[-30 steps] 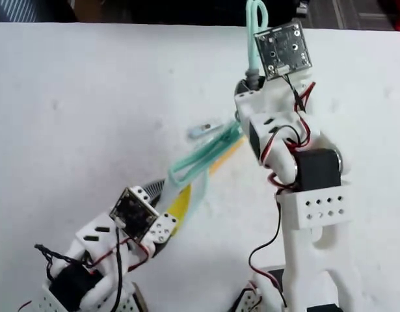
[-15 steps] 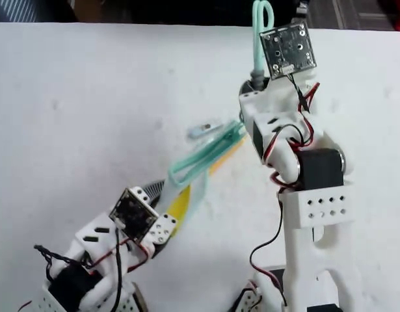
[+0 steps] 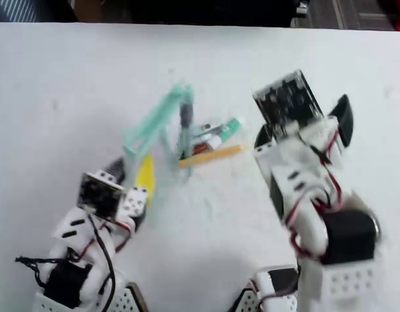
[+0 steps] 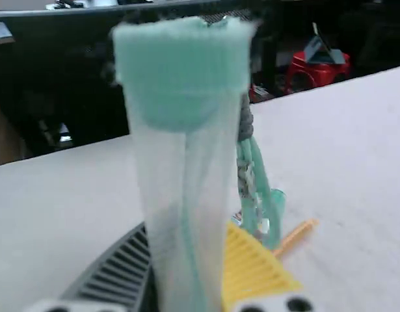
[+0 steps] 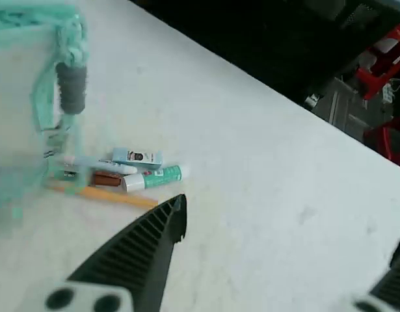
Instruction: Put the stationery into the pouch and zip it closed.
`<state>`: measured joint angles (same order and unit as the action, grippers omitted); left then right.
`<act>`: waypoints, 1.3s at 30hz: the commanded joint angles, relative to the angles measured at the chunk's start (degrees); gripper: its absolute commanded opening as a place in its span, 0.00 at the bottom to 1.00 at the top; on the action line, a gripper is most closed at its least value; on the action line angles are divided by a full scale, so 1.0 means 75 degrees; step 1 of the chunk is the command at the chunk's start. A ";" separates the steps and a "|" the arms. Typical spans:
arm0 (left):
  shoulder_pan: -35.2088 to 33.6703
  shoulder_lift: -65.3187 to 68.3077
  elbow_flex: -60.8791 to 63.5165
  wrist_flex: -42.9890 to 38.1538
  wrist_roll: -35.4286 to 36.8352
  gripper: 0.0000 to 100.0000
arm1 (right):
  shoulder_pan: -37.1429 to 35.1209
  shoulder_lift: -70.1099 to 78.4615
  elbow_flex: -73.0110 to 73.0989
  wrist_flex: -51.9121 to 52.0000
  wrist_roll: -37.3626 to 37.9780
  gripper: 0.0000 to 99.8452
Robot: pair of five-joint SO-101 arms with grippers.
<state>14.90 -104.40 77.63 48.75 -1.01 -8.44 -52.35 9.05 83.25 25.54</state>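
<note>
Table [image 3: 69, 78] white, dark room past its far edge. Stationery lies loose on it: pencil [image 3: 213, 155], green-capped marker [image 5: 154, 177], brown stick [image 5: 105, 180] and a small blue piece [image 5: 136, 156], possibly an eraser. All are bunched just beside the far end of the pouch [image 3: 154, 120]. A grey toggle [image 5: 71, 88] hangs at that end. From my left wrist the pouch stands square in front and hides most of the heap, with the pencil's end poking out past it. A second ago the pouch was stretched between both my arms. Since then my right gripper [image 5: 287, 224] has let go of it and drawn back toward the near right. The pouch has swung left, and my left arm has shifted left with it. My left gripper [image 3: 133, 170] sits low at the near left, its grey and yellow jaws clamped on the pouch's near end. The pouch rises slantwise away from it. My right gripper is raised over the table to the right of the heap, fingers spread wide, pointing toward the far side of the table and well apart from the stationery.
</note>
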 commanded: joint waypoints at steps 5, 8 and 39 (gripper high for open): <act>-0.1553 -0.0076 -0.0410 -0.0949 -0.0035 0.02 | 0.0088 -0.0123 0.1078 -0.0369 0.0094 0.19; -0.1635 -0.0076 -0.0399 -0.0985 -0.0035 0.02 | 0.0088 -0.0123 0.1629 -0.0627 0.0129 0.03; -0.1401 -0.0064 -0.0129 -0.0973 0.0668 0.02 | -0.1037 0.3710 0.1735 -0.1940 0.1055 0.11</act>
<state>4.26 -104.40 77.63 43.47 3.47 -15.65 -29.23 27.16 68.66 31.25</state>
